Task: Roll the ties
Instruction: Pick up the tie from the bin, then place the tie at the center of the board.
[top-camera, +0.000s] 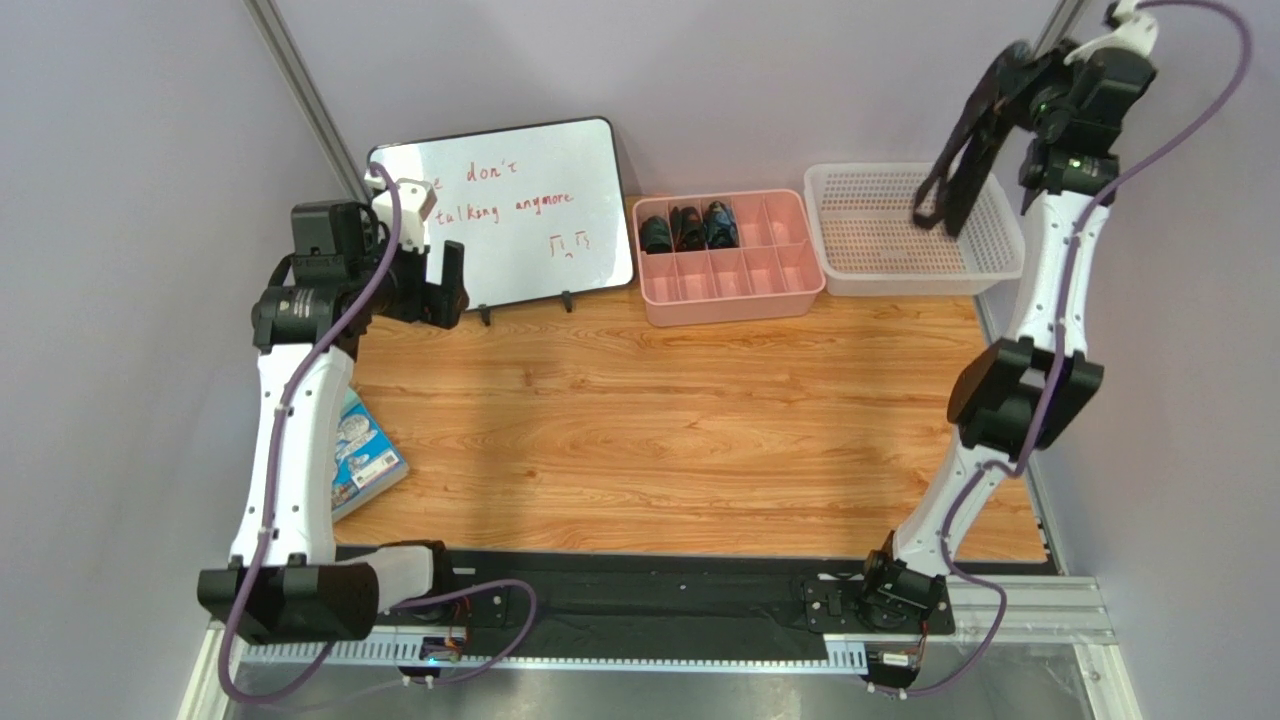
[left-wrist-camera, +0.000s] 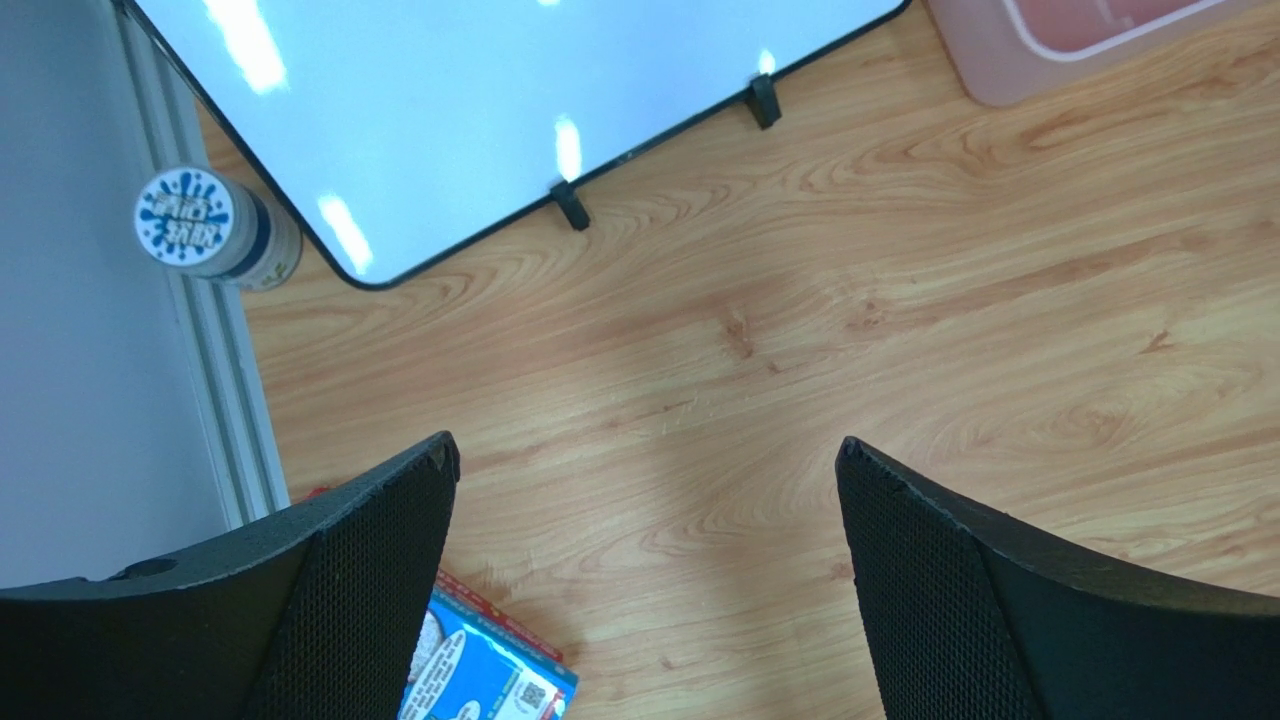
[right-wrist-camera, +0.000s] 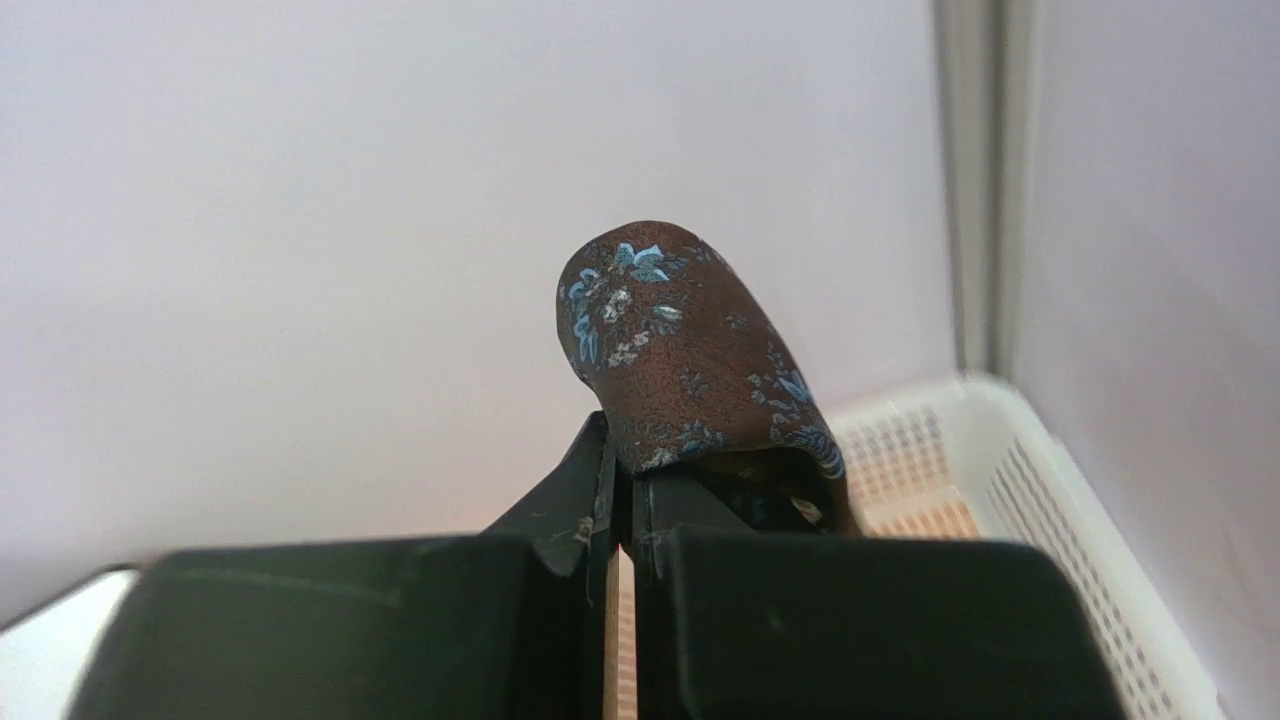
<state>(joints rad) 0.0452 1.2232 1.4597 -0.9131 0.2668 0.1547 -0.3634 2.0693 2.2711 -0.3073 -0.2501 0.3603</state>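
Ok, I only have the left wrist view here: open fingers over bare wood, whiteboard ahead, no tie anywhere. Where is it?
Observer: The right gripper has it. Its fingers are shut on a brown flowered tie, held high at the far right.
Operator: High over what?
Observer: Over the white basket. In the top view the tie hangs down above the basket's left side.
Operator: Any rolled already?
Observer: Yes, three dark rolled ties sit in the back row of the pink organizer, at its left end.
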